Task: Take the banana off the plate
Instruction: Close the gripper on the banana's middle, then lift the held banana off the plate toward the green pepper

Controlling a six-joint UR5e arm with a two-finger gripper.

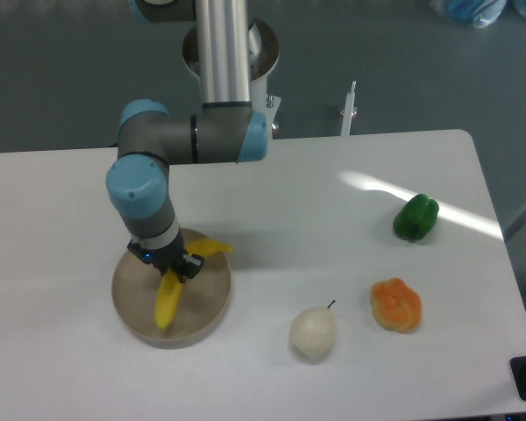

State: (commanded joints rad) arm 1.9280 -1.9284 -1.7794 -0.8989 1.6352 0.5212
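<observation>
The bright yellow banana is over the tan round plate at the front left of the table, one end pointing to the front, the other sticking out to the right past the gripper. My gripper reaches down from above and is shut on the banana at its bend. The fingers cover the banana's middle. Whether the banana still touches the plate cannot be told.
A pale pear with a dark stem lies right of the plate. An orange pepper and a green pepper lie further right. The robot's base column stands at the table's back edge.
</observation>
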